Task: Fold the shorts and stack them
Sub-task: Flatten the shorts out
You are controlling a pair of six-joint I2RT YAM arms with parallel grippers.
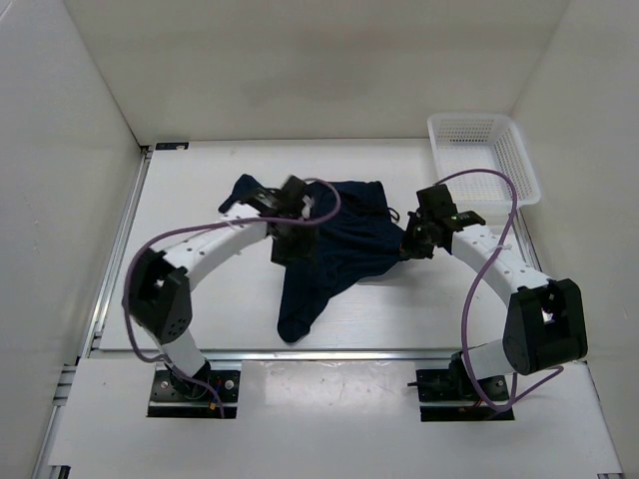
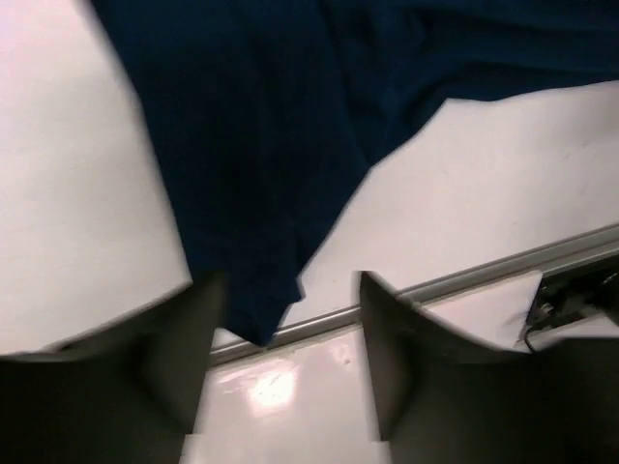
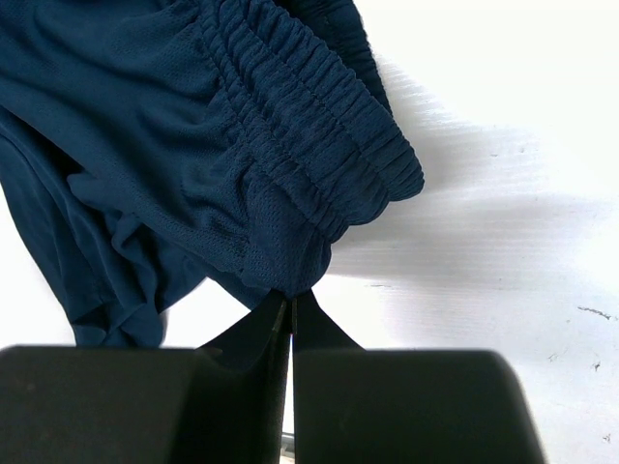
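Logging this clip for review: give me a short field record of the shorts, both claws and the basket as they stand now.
garment: dark navy-blue soft fabric shorts, rumpled on the white table
fold state: not yet folded
left claw: open, over one leg of the shorts, gripping nothing
right claw: shut on the shorts' edge beside the gathered waistband
container: white plastic mesh basket, far right corner, apart from the shorts
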